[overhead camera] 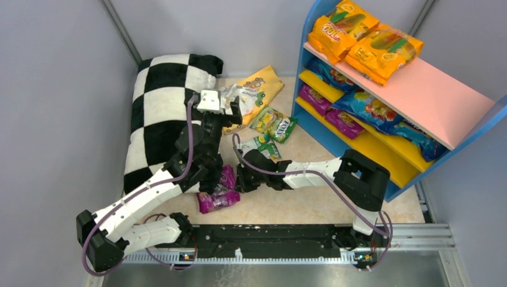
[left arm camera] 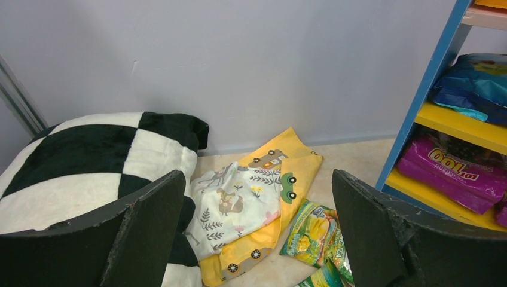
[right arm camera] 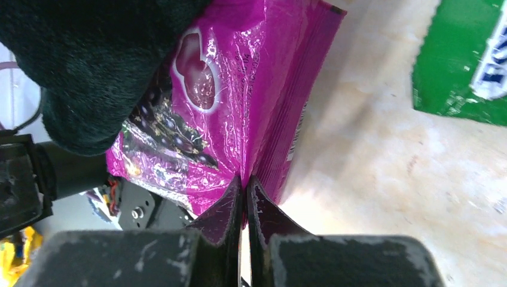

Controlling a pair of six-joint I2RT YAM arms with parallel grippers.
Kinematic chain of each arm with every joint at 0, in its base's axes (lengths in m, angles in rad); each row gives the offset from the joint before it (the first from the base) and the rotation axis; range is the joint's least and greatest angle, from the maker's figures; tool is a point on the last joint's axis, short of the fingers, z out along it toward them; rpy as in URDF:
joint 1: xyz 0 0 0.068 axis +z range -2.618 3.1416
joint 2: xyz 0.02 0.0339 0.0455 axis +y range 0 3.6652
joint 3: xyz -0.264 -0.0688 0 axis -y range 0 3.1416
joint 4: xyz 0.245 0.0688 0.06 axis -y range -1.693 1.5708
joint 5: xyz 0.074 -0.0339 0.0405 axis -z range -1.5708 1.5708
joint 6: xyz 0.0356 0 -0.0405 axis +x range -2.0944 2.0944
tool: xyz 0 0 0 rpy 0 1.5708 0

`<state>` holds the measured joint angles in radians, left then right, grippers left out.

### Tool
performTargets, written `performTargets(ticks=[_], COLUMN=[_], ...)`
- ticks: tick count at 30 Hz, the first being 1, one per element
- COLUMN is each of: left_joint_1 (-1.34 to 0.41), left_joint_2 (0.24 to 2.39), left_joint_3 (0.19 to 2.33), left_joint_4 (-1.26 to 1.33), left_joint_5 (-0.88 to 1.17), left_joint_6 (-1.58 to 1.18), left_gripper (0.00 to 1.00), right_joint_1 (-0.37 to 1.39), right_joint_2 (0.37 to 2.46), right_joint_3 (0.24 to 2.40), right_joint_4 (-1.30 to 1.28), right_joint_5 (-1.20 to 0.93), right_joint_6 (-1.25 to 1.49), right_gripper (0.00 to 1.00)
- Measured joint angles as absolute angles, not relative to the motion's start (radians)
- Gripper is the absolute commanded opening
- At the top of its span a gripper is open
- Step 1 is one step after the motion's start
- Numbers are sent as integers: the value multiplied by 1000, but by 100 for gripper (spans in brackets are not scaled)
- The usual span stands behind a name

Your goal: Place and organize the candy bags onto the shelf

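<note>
My right gripper (overhead camera: 242, 179) is shut on the edge of a purple candy bag (overhead camera: 219, 190) that lies on the floor beside the checkered pillow; the bag is at the left and middle of the right wrist view (right arm camera: 239, 101), its edge pinched between my fingertips (right arm camera: 230, 200). My left gripper (overhead camera: 230, 110) is open and empty, raised over the printed cloth. Green candy bags (overhead camera: 273, 124) lie on the floor, one seen in the left wrist view (left arm camera: 314, 232). The blue-framed shelf (overhead camera: 430, 101) holds orange bags (overhead camera: 365, 42) on its pink top and blue (overhead camera: 373, 110) and purple bags (overhead camera: 326, 110) on the yellow boards.
A black-and-white checkered pillow (overhead camera: 158, 107) lies at the left, part of it over the purple bag (right arm camera: 89, 60). A yellow and white printed cloth (overhead camera: 254, 92) lies by the back wall. Grey walls enclose the floor.
</note>
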<state>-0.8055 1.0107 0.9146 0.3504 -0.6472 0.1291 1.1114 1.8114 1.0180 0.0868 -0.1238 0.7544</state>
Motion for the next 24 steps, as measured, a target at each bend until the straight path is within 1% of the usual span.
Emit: performTargets(ticks=[3, 9, 13, 14, 15, 16, 18, 20, 22, 24], left_joint_1=[-805, -805, -805, -805, -805, -805, -805, -805, -805, -805], left_joint_2=[1011, 1011, 1011, 1011, 1011, 1011, 1011, 1012, 1015, 1019], left_joint_3=[915, 915, 915, 915, 915, 915, 915, 915, 915, 915], left_joint_4=[350, 350, 350, 350, 349, 348, 347, 345, 344, 342], left_joint_5=[-647, -646, -645, -644, -644, -644, -644, -644, -644, -644], left_joint_6=[129, 128, 124, 123, 121, 120, 117, 115, 113, 113], left_gripper=[99, 99, 99, 99, 99, 99, 99, 99, 99, 99], right_joint_1=[1112, 1105, 1032, 992, 937, 899, 822, 784, 782, 794], right_joint_2=[1778, 1636, 1521, 1494, 1464, 1445, 1412, 1380, 1356, 1349], right_joint_3=[1018, 992, 911, 894, 882, 877, 877, 881, 907, 957], right_joint_4=[10, -257, -379, -408, -447, -474, -533, -583, -641, -682], right_joint_5=[-88, 57, 72, 69, 72, 84, 141, 207, 251, 279], right_joint_6=[709, 525, 412, 390, 368, 357, 331, 315, 297, 283], right_gripper=[0, 0, 0, 7, 21, 31, 43, 54, 60, 69])
